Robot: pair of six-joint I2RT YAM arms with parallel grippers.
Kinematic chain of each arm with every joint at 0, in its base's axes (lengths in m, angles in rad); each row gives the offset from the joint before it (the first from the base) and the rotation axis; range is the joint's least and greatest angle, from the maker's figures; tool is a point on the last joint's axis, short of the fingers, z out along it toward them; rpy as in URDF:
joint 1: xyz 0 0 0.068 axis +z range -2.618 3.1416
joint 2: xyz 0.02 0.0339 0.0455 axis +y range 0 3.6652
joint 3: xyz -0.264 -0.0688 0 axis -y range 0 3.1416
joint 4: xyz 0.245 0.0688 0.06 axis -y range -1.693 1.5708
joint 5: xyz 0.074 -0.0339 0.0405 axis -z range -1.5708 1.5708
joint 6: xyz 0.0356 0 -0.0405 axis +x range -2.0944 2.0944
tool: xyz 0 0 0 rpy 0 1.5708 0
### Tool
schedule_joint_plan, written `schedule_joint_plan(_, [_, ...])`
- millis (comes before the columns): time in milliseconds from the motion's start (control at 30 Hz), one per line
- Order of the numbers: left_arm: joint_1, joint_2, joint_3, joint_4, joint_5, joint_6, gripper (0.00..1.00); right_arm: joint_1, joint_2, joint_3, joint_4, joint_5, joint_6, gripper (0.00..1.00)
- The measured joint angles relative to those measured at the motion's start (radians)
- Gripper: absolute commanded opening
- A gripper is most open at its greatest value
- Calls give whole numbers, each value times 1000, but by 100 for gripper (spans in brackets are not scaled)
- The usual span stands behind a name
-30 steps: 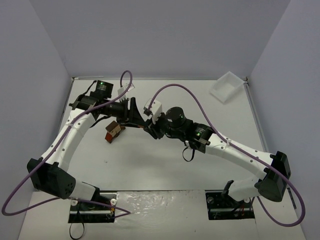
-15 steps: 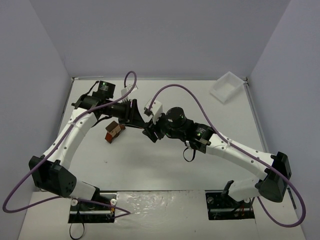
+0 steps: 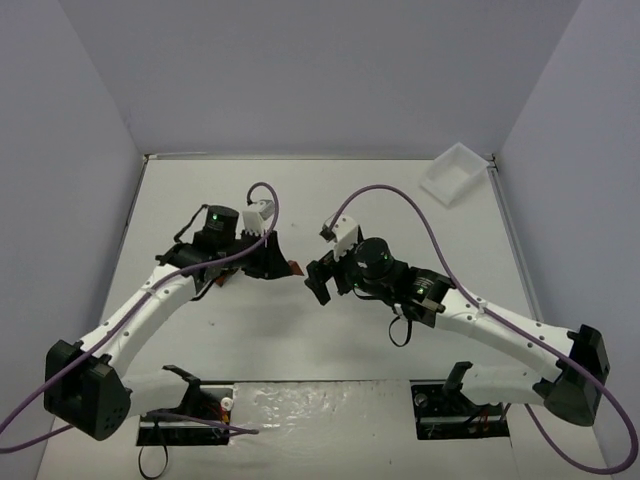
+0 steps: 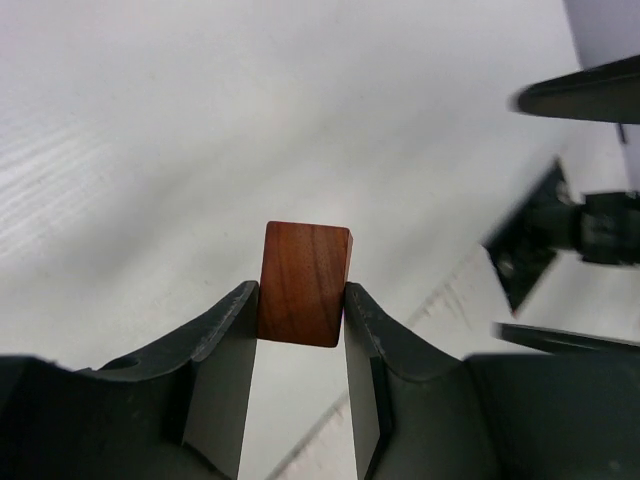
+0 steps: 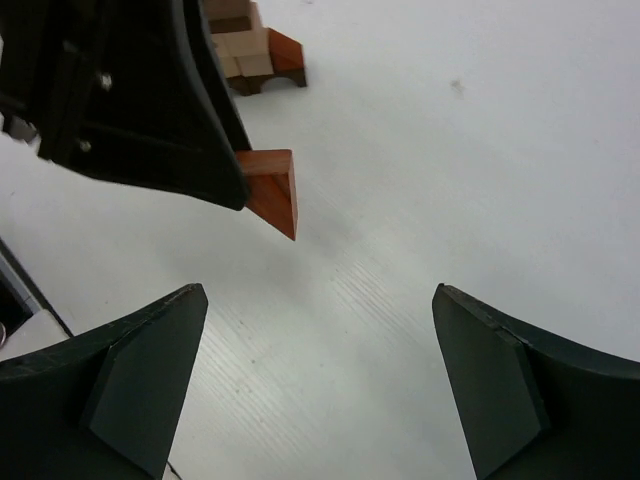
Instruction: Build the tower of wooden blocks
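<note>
My left gripper (image 4: 302,300) is shut on a reddish-brown wood block (image 4: 305,283), which is pinched by its sides and sticks out past the fingertips. In the top view that gripper (image 3: 288,266) hangs at the table's middle left. In the right wrist view the same block (image 5: 275,190) shows as a wedge off the table. My right gripper (image 5: 318,300) stands wide open and empty, just right of the block and apart from it (image 3: 318,280). The tower (image 5: 255,50), a small cluster of tan and red-brown blocks, stands to the left of the left gripper. In the top view the left arm hides it.
A white plastic tray (image 3: 455,172) lies at the far right corner of the table. Grey walls close in the left, back and right sides. The arms' bases and purple cables (image 3: 390,195) are along the near edge.
The right gripper has opened, let go of the reddish-brown block and drawn back to the right. The left gripper, shut on the block, has moved nearer and slightly right of where they met.
</note>
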State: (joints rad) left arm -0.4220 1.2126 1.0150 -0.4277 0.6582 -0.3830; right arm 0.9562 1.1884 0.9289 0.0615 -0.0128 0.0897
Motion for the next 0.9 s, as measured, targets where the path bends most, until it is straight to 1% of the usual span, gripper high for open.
schedule_joint_plan(67, [-53, -19, -106, 125, -87, -17, 1, -1, -59, -29, -43, 67, 45, 96])
schedule_joint_plan(167, [-133, -7, -248, 319, -220, -42, 3, -7, -148, -46, -112, 182, 117, 96])
schedule_joint_plan(267, [-191, 52, -324, 449, -346, -44, 5, -21, -231, -51, -162, 277, 182, 96])
schedule_joint_plan(333, [-216, 104, -352, 535, -422, -42, 8, -30, -257, -52, -179, 305, 205, 96])
schedule_joint_plan(500, [-264, 220, -421, 762, -587, -52, 11, -38, -287, -52, -223, 338, 247, 95])
schedule_joint_plan(600, [-304, 276, -458, 864, -684, -64, 15, -39, -287, -52, -247, 338, 255, 95])
schedule_joint_plan(700, [-376, 310, -482, 927, -790, -67, 18, -39, -287, -52, -266, 338, 255, 96])
schedule_joint_plan(767, [-433, 331, -487, 954, -856, -73, 23, -39, -287, -52, -273, 338, 255, 96])
schedule_joint_plan(833, [-481, 347, -492, 977, -910, -85, 33, -39, -287, -52, -278, 338, 253, 96])
schedule_joint_plan(900, [-523, 358, -501, 996, -956, -108, 47, -39, -286, -52, -281, 338, 251, 96])
